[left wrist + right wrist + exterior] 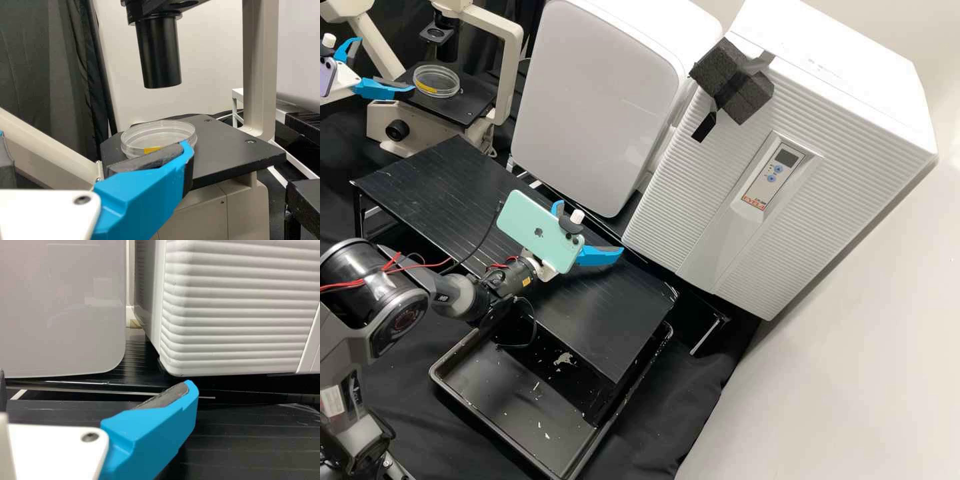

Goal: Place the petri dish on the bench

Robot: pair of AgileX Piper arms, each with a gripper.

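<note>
Apparently at pick-up, left gripper (387, 64) and right gripper (590, 227) have jaws wide open, empty; next, align and close the left jaws on the petri dish (437, 83).

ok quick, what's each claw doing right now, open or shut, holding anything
Left claw: open, holding nothing, near the dish on the microscope's black platform.
Right claw: open, holding nothing, over the bench.

Red lettering (755, 202) on the control panel (763, 187), a logo (539, 233) (dark) on the green phone (553, 245)
</note>
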